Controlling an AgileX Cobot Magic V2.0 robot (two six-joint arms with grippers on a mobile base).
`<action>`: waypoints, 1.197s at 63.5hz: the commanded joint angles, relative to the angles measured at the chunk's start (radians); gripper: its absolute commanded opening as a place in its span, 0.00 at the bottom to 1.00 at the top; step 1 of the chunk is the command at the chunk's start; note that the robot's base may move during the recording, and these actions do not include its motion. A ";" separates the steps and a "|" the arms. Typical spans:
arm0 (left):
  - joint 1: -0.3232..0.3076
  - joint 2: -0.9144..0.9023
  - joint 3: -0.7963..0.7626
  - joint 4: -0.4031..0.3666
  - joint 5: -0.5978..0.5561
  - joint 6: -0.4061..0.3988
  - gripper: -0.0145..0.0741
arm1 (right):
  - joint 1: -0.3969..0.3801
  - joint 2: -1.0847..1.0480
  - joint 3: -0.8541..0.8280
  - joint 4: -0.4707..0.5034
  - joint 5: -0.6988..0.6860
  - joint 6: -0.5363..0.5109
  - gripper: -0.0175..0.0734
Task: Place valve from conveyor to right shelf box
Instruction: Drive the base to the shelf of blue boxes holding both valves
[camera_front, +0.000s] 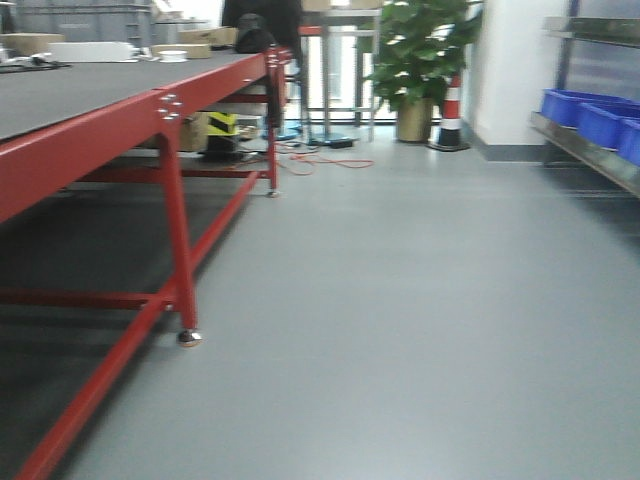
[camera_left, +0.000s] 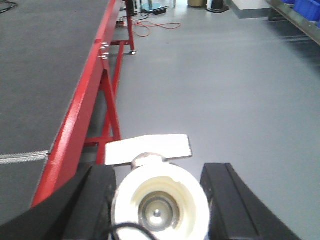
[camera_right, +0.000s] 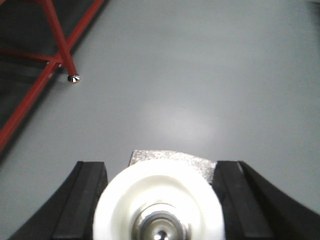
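Between the left gripper's (camera_left: 160, 172) black fingers (camera_left: 92, 200) I see a white valve (camera_left: 160, 202), bottom centre of the left wrist view, jaws clamped on its sides, metal core facing camera. Right gripper (camera_right: 161, 167) same deal: closed on a second valve (camera_right: 160, 205), bottom centre, over bare grey floor (camera_right: 200, 75). Conveyor (camera_left: 40, 75) belt, dark grey, fills the upper left of the left wrist view, red frame (camera_left: 75, 117) along its edge; neither valve touches it. Front view: shelf (camera_front: 585, 155) at right edge carrying blue boxes (camera_front: 590, 115), potted plant (camera_front: 420, 50) top centre.
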 joint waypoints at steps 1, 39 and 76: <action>-0.004 -0.012 -0.007 -0.008 -0.058 -0.004 0.04 | -0.002 -0.013 -0.018 0.000 -0.066 0.001 0.02; -0.004 -0.012 -0.007 -0.008 -0.058 -0.004 0.04 | -0.002 -0.013 -0.018 0.000 -0.066 0.001 0.02; -0.004 -0.012 -0.007 -0.008 -0.058 -0.004 0.04 | -0.002 -0.013 -0.018 0.000 -0.066 0.001 0.02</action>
